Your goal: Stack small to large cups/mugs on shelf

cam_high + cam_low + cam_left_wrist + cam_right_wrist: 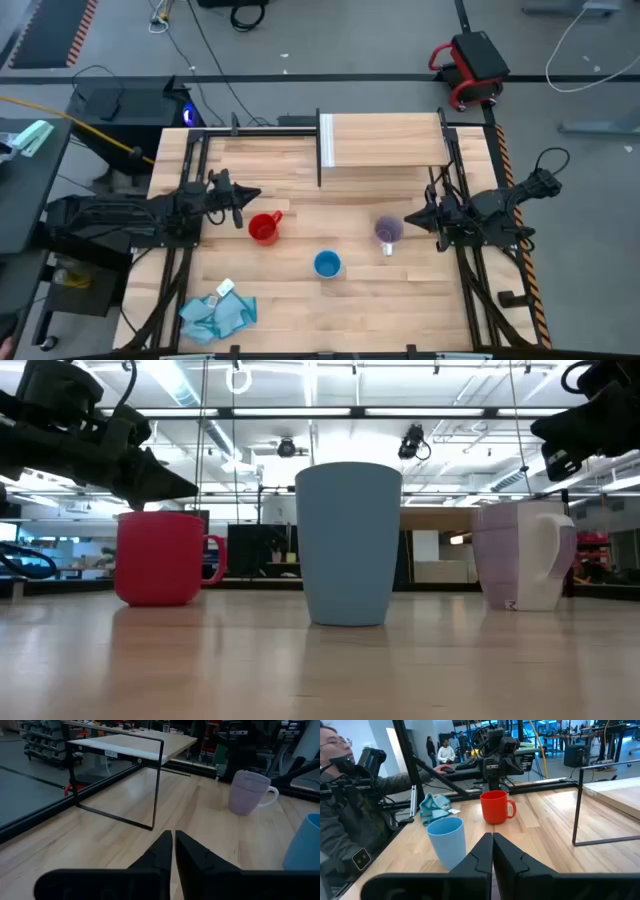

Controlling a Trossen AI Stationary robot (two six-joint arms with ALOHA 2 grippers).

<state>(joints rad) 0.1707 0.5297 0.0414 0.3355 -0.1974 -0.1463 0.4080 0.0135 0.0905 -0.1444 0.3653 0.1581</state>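
the left gripper (254, 195), fingers together, hovers just beside the red mug (264, 228). the right gripper (410, 218), also closed, sits beside the lilac mug (388, 233); the blue mug (327, 264) stands between them, shelf (385, 140) behind.

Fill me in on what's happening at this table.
Nothing is being handled yet. Three cups stand apart on the wooden table: a red mug on the left, a blue cup in the middle nearer the front, and a lilac mug on the right. The shelf at the back holds nothing. The left hand sits shut just behind the red mug, and the right hand sits shut right beside the lilac mug. A light-blue cloth lies at the front left.
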